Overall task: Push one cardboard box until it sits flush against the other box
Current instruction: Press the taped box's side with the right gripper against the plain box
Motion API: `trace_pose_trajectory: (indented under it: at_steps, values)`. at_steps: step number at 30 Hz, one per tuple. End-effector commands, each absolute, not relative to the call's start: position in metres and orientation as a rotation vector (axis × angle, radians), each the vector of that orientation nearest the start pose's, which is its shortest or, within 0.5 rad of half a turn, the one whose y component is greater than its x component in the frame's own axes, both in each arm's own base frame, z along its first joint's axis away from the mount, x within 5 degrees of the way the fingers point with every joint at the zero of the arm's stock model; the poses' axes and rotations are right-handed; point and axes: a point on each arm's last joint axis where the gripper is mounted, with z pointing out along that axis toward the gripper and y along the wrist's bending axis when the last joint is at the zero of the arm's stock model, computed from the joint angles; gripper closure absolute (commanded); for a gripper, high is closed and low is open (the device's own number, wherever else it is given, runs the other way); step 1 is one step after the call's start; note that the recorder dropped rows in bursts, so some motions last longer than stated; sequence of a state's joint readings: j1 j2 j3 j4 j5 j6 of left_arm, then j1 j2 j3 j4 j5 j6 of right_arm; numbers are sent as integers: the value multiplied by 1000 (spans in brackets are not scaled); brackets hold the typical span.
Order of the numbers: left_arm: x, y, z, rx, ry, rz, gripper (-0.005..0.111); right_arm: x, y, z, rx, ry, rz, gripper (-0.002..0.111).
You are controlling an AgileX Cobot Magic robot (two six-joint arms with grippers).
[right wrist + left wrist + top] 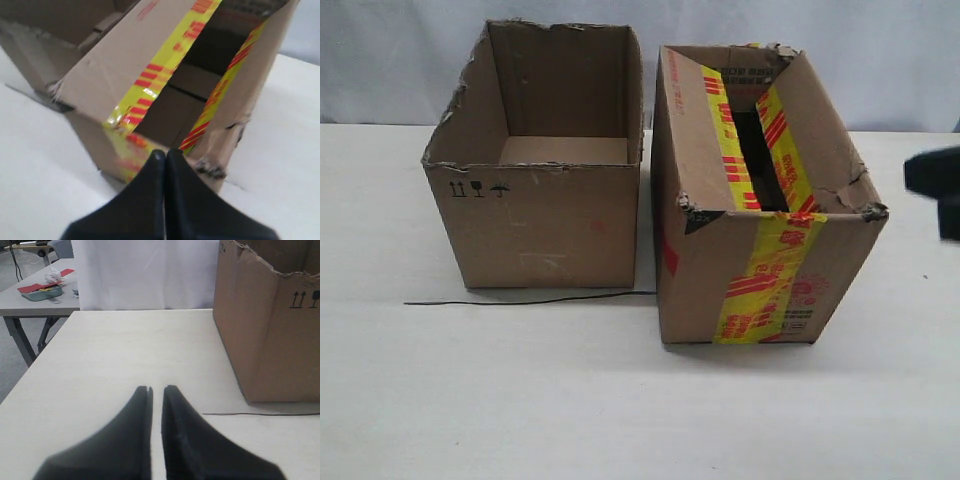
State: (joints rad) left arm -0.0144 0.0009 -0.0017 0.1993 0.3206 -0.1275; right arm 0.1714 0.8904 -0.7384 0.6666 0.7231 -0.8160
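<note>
"Where's the taped one?"

"The cardboard box (765, 200) stands on the right half of the bench (620, 410), towards the back edge. It's just beside the other box (540, 170). A sliver of benchtop shows between their bases, so I'd say they're not flush yet."

"And the pushing arm?"

"The right gripper (165, 151) has its jaws pressed together, holding nothing. It's near the taped box's torn upper corner, on the side facing the bench's right edge, and it doesn't seem to be touching."

"Is that a good spot?"

"I'd go lower, at the middle of that wall. The crumpled flap would probably give, and a corner push would likely swing the box round. Then push slowly and straight towards the left edge."

"The other arm?"

"The left gripper (156, 388) hovers over bare bench, empty, with only a hairline slit between its jaws. Its camera shows the plain box's side and a thin black wire (260, 414) at its foot, but nothing of the taped box. Only the exterior camera shows the gap. The right wrist camera shows the torn corner close up."
</note>
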Motion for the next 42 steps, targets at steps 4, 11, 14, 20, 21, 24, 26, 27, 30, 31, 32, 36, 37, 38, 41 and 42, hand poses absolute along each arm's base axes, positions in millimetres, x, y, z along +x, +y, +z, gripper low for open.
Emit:
trace_pose_trajectory:
  at_steps: [4,11,14,20,21,24,26,27,30,31,32,36,37,38,41,42]
  values:
    - [54,4,186,22,1787,72,107,125,85,262,-995,2022,320,108]
    - [54,4,186,22,1787,72,107,141,98,239,-1168,2075,144,108]
    - [54,4,186,22,1787,72,107,160,110,233,-1228,2127,110,108]
    - [54,4,186,22,1787,72,107,191,131,231,-1281,2215,110,108]
    - [54,4,186,22,1787,72,107,196,135,228,-1288,2226,109,108]
    - [54,4,186,22,1787,72,107,208,142,222,-1302,2254,107,108]
    - [54,4,186,22,1787,72,107,220,150,217,-1296,2276,110,108]
    - [54,4,186,22,1787,72,107,222,152,217,-1293,2279,110,108]
    - [54,4,186,22,1787,72,107,236,160,217,-1270,2261,107,108]
    - [54,4,186,22,1787,72,107,238,161,216,-1266,2255,106,108]
    - [54,4,186,22,1787,72,107,242,164,215,-1262,2249,105,108]
    - [54,4,186,22,1787,72,107,255,170,211,-1290,2228,71,108]
    - [54,4,186,22,1787,72,107,257,172,211,-1280,2226,67,108]
    - [54,4,186,22,1787,72,107,260,173,210,-1269,2225,66,108]
    - [54,4,186,22,1787,72,107,268,178,210,-1243,2196,68,108]
    - [54,4,186,22,1787,72,107,270,179,211,-1233,2197,72,108]
